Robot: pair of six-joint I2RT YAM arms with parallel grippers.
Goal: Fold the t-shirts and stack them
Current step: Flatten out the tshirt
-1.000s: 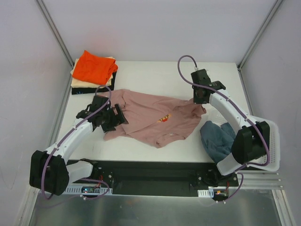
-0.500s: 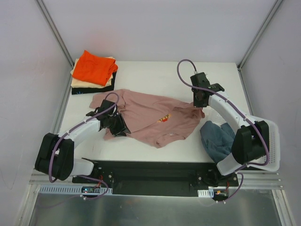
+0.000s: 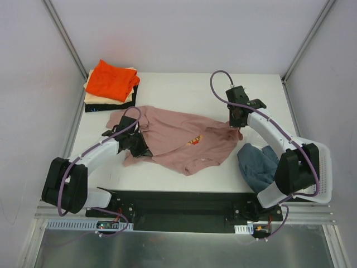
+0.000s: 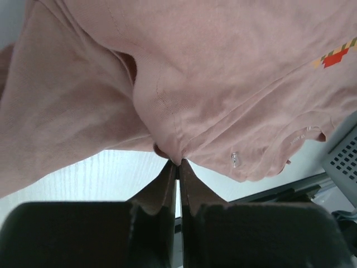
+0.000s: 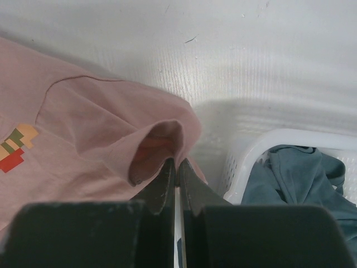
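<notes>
A dusty pink t-shirt (image 3: 178, 139) with a small pixel print (image 3: 194, 140) lies spread and crumpled across the table's middle. My left gripper (image 3: 144, 149) is shut on a fold of its near left edge (image 4: 177, 159). On the shirt's right side, my right gripper (image 3: 239, 126) is shut on the rim of a sleeve opening (image 5: 175, 160). A stack of folded t-shirts sits at the back left, orange (image 3: 111, 80) on top, cream (image 3: 89, 95) under it and black (image 3: 106, 105) at the bottom. A slate blue t-shirt (image 3: 257, 164) hangs out of the basket.
The white mesh basket (image 3: 325, 170) stands at the table's right edge, next to the right arm's base. The table (image 3: 178, 89) is ringed by grey walls with metal frame rails at the left and right.
My left gripper moved in onto the pink shirt's near left edge and went from open to shut on the cloth. The right gripper shifted slightly and stays shut on the sleeve.
</notes>
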